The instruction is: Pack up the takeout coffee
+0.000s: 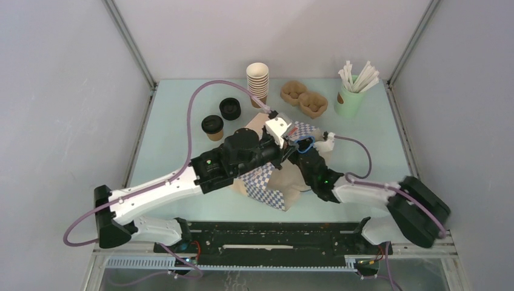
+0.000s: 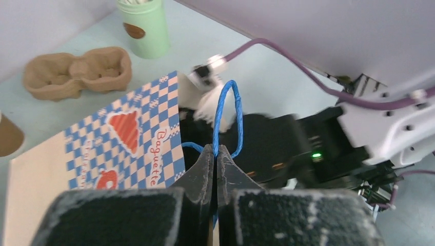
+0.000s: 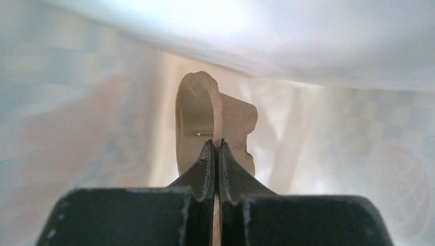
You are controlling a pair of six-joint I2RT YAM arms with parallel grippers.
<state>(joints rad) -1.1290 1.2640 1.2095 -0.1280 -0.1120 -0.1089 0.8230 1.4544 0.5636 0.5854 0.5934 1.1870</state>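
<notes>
As left tool pinches handle, checkered bag

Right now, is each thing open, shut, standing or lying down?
Left tool: shut on handle.
Right tool: shut on pulp piece, inside bag.
Bag: handle held.
Lidded cup: upright, lid on.
Cup stack: upright, nested.
Black lid: lying flat.
Green cup: upright, holding straws.
Trays: empty.

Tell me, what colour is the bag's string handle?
The handle is blue, best seen in the left wrist view.
</notes>
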